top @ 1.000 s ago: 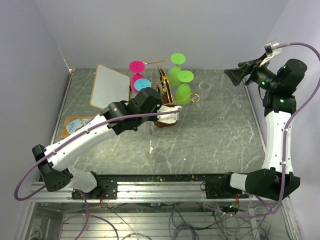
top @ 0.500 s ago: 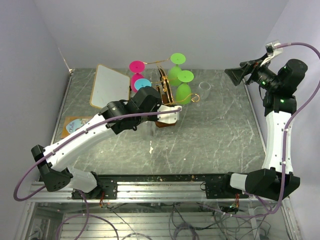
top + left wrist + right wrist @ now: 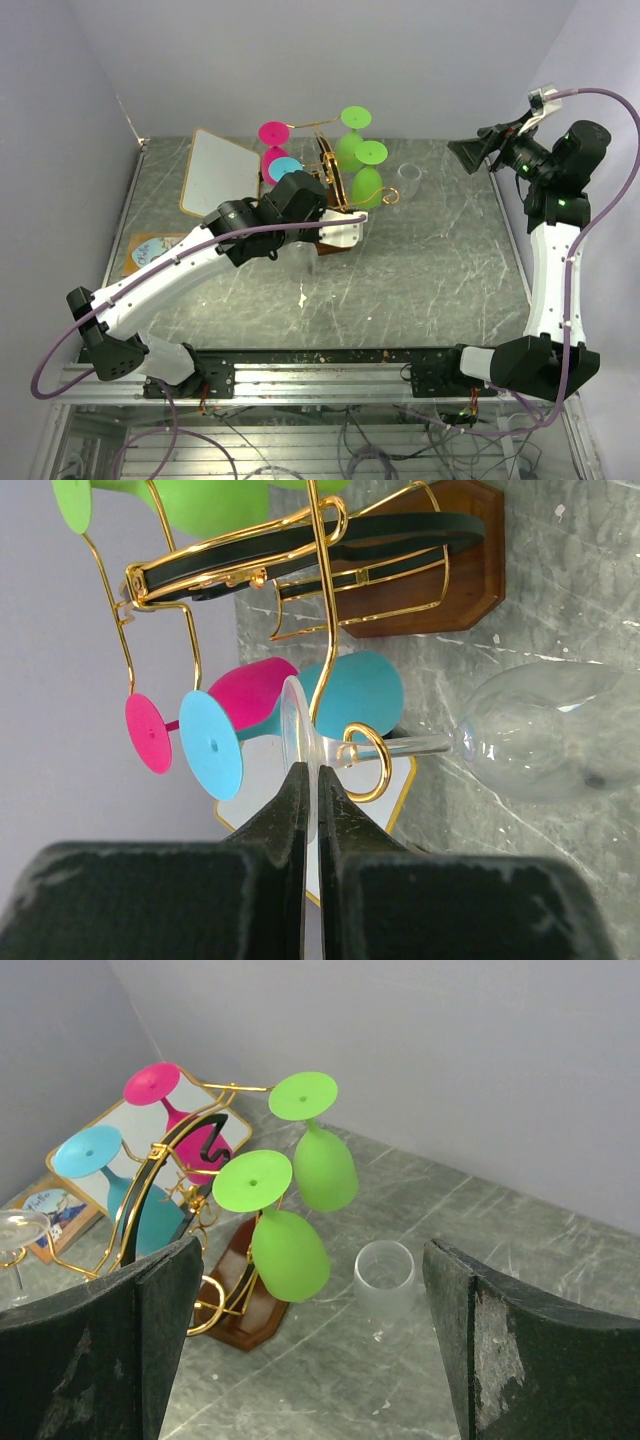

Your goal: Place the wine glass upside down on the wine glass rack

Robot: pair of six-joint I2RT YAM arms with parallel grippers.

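The left wrist view shows my left gripper [image 3: 308, 780] shut on the thin foot of a clear wine glass [image 3: 540, 742]. The glass hangs bowl down, well clear of the table. Its stem crosses the curled gold ring [image 3: 366, 763] at the end of one arm of the wine glass rack [image 3: 440, 575]. I cannot tell whether the stem rests in that ring. From above, the left gripper [image 3: 350, 226] sits at the near side of the rack [image 3: 331, 185]. My right gripper [image 3: 470, 150] is raised at the back right, open and holding nothing [image 3: 312, 1250].
Pink [image 3: 273, 133], blue [image 3: 285, 168] and two green glasses [image 3: 362, 165] hang upside down on the rack. Another clear glass [image 3: 410, 178] stands upright right of it. A gold-framed white board [image 3: 220, 172] and a small picture card [image 3: 150, 252] lie at the left.
My left gripper has shifted slightly to the right with the clear glass. My right gripper has opened a little wider.
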